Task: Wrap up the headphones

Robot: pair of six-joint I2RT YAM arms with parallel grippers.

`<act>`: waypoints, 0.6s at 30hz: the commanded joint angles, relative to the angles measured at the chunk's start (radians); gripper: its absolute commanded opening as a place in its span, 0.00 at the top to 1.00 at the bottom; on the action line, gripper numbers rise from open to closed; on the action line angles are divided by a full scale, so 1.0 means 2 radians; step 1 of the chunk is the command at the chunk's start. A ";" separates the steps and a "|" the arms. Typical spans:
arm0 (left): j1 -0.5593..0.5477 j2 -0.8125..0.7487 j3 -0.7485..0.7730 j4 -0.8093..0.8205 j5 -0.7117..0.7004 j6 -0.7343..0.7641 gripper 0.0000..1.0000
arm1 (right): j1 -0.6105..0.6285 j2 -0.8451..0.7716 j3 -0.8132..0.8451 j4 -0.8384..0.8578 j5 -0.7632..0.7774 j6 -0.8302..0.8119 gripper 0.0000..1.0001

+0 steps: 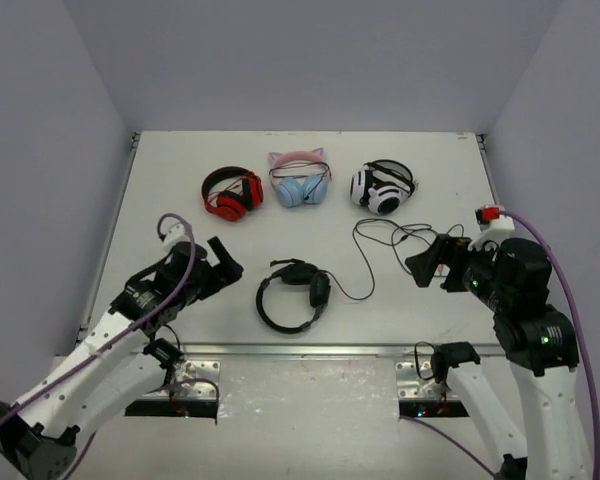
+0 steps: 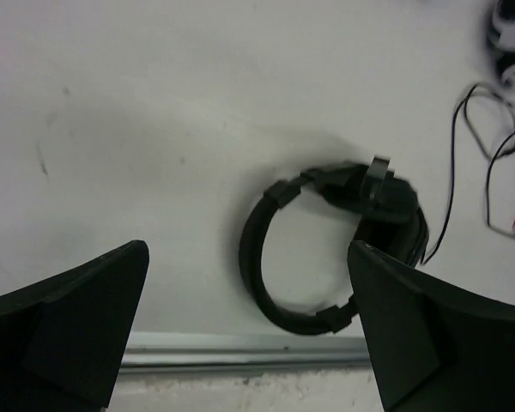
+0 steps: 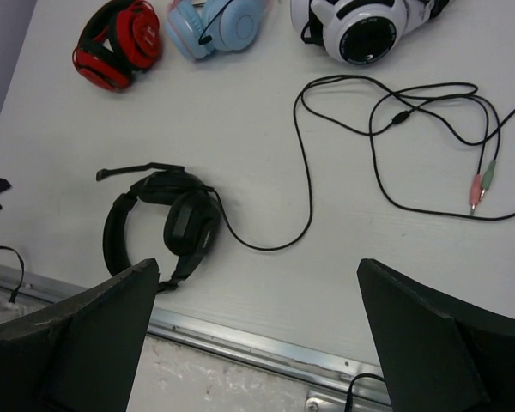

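surface: white tabletop (image 1: 180, 180) with pale walls on three sides and a metal strip along the near edge.
target: all-black over-ear headphones with thin headband and padded cups (image 1: 292, 294), lying flat near the front edge, between the two arms.
cable: long thin black cord (image 3: 305, 184), runs right from the cup and lies in loose loops, ending in pink and green plugs (image 3: 481, 184).
left gripper (image 2: 249, 343): jaws wide, empty, hovering just left of the headband.
right gripper (image 3: 257, 343): jaws wide, empty, above the cable's slack.
step: likely the approach (nothing held yet).
how: pin the headband with the left, pinch the cable close to the cup with the right, and wind with light tension so the loops don't snag.
distractors: red-and-black (image 1: 232, 193), blue-and-pink cat-ear (image 1: 300, 180) and white-and-black (image 1: 382, 186) headphones along the back; leave them.
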 commanded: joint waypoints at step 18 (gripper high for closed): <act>-0.423 0.476 0.149 -0.176 -0.212 -0.477 0.00 | 0.007 0.008 -0.025 0.050 -0.034 -0.004 0.01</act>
